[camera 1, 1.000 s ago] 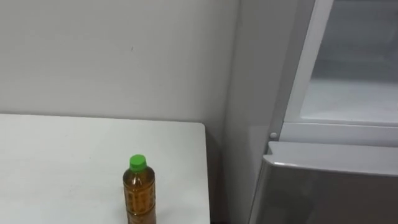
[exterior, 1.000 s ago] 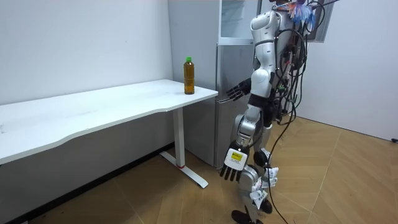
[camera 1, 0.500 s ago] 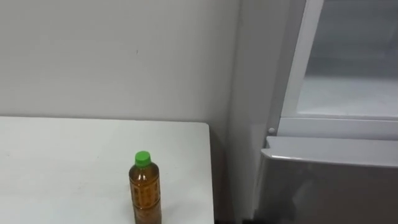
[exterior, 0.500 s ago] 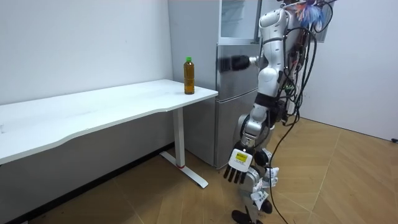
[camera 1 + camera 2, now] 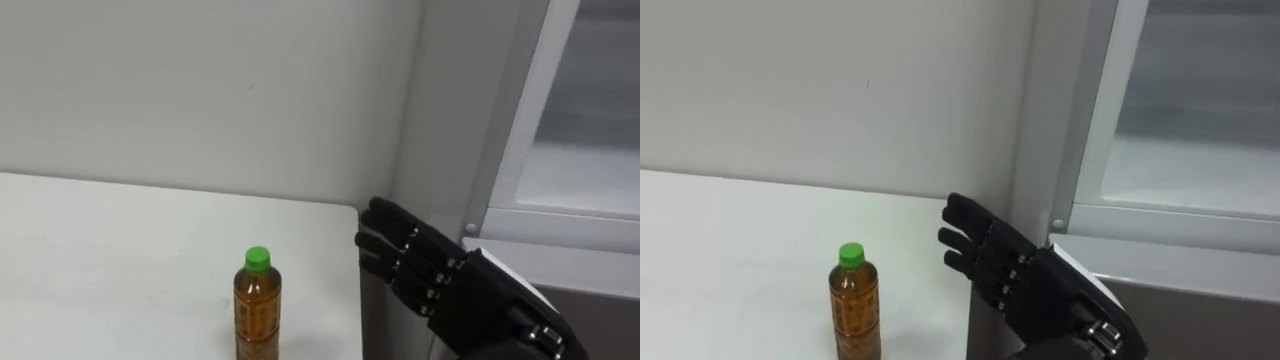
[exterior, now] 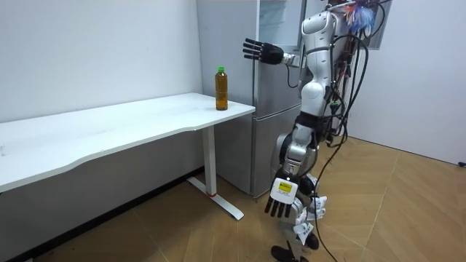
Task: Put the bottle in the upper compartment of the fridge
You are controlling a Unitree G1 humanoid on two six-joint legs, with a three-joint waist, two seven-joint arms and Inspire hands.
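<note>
The green-capped bottle (image 5: 257,310) stood upright, untouched, near the bench's (image 5: 120,260) right edge while the right robot hand (image 5: 420,265) hovered near, to its right, fingers straight and apart, probably lining up a grasp.

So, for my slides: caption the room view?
Right robot hand raised, open, toward the bottle on the white table by the fridge.

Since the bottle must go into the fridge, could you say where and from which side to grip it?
Probably round the bottle's straight body below the cap, from the right: it stands upright and free, with the open right hand raised there.
</note>
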